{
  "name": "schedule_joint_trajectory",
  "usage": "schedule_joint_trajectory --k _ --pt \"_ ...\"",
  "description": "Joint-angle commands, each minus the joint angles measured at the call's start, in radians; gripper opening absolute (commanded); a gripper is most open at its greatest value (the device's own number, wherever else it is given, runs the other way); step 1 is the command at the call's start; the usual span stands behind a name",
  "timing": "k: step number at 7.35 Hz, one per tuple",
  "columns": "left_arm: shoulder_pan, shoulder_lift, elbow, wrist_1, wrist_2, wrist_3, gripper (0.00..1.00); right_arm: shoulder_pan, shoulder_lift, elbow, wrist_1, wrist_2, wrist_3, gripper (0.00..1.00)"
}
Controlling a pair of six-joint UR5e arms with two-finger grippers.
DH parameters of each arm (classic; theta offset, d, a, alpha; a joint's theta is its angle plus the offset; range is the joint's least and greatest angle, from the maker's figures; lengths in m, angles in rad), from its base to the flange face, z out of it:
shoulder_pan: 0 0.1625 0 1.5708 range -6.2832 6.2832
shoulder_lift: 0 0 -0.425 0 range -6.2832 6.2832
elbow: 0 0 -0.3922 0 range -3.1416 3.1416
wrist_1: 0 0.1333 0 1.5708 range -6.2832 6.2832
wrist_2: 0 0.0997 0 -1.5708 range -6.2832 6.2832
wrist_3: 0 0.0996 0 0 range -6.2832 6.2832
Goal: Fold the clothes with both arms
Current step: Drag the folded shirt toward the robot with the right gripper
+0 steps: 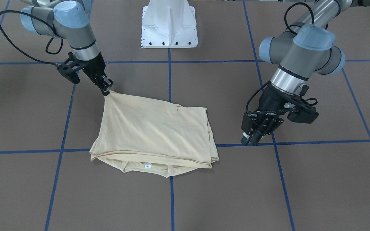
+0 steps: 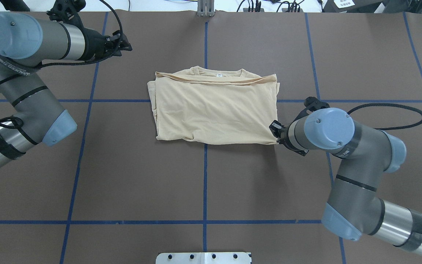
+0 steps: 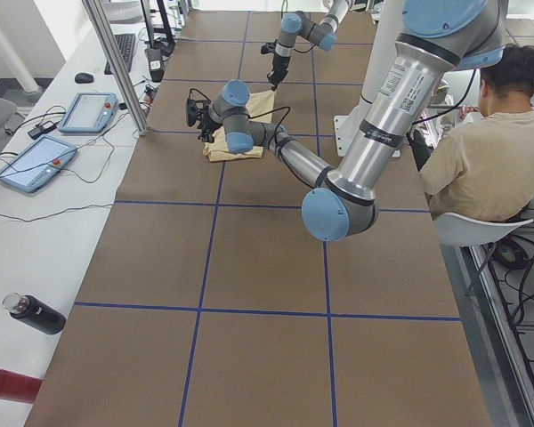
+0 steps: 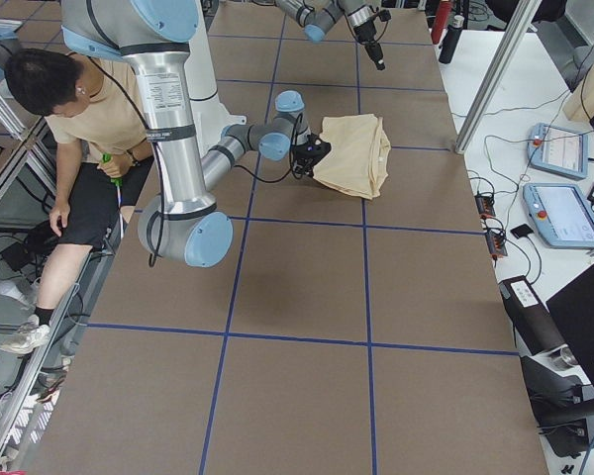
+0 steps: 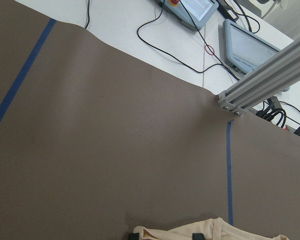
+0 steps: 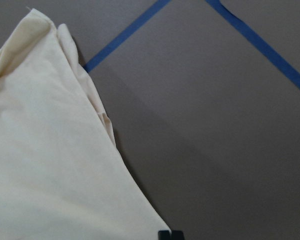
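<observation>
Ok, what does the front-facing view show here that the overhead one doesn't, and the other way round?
Front-facing only: the right claw plainly pinching one corner of the shirt, the cloth drawn to a point there. Overhead only: cables along the table's far edge; in that view the right arm hides most of its claw. Both: the folded shirt lying on the brown table with blue tape lines, its white neck label at the edge away from the robot, and the left claw apart from the cloth.

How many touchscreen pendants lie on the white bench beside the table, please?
2: the far pendant by the metal post, the near pendant beside it. Others may be hidden.
</observation>
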Motion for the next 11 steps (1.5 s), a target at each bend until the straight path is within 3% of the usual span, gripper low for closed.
schedule_joint_trajectory --k 1,2,3,4,5,6,7,8,9,10,11 --pt "0.004 0.014 -0.114 0.071 -0.131 -0.029 0.46 -0.176 -0.119 0.191 -0.028 0.014 0.101 0.0" --pt "0.008 0.016 -0.144 0.073 -0.206 -0.072 0.46 -0.315 -0.162 0.278 -0.098 0.014 0.123 0.0" --pt "0.014 0.016 -0.148 0.07 -0.268 -0.074 0.5 -0.438 -0.17 0.308 -0.184 0.002 0.138 0.01" --pt "0.036 0.022 -0.18 0.073 -0.317 -0.098 0.65 -0.53 -0.168 0.31 -0.198 -0.039 0.155 0.93" --pt "0.082 0.06 -0.226 0.072 -0.312 -0.187 0.95 -0.568 -0.168 0.32 -0.2 -0.129 0.236 1.0" --pt "0.112 0.109 -0.266 0.075 -0.31 -0.204 0.99 -0.545 -0.173 0.366 -0.201 -0.144 0.285 1.0" --pt "0.173 0.178 -0.314 0.075 -0.24 -0.224 0.99 -0.436 -0.162 0.44 -0.2 -0.136 0.284 1.0" --pt "0.224 0.192 -0.323 0.117 -0.194 -0.25 0.99 -0.325 -0.091 0.425 -0.201 -0.13 0.27 1.0" --pt "0.301 0.154 -0.32 0.221 -0.187 -0.292 0.96 -0.18 0.03 0.293 -0.201 -0.124 0.241 1.0" --pt "0.338 0.135 -0.322 0.247 -0.155 -0.293 0.88 -0.057 0.133 0.182 -0.203 -0.066 0.126 1.0" --pt "0.382 0.128 -0.307 0.25 -0.148 -0.297 0.85 0.063 0.141 0.145 -0.194 0.038 0.011 1.0"
